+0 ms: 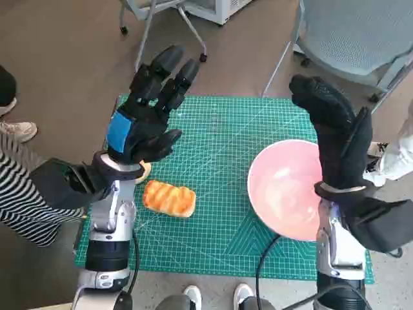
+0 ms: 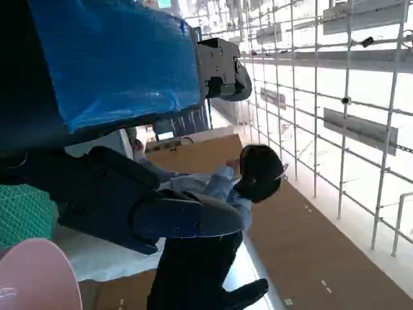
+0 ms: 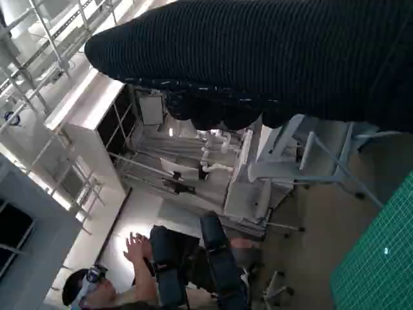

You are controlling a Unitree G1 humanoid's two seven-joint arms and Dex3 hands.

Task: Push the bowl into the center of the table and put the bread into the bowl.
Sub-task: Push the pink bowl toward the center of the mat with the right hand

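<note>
Covering the bowl's (image 1: 284,187) right rim, right hand (image 1: 335,129) fingers straight, left hand (image 1: 145,113) fingers spread, both empty

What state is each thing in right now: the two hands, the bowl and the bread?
left hand: raised above the mat, fingers spread, holding nothing.
right hand: raised over the bowl's right side, fingers extended, holding nothing.
pink bowl: upright, empty, near the right edge of the mat, not centred.
bread: lying on the green cutting mat, outside the bowl, untouched.
</note>
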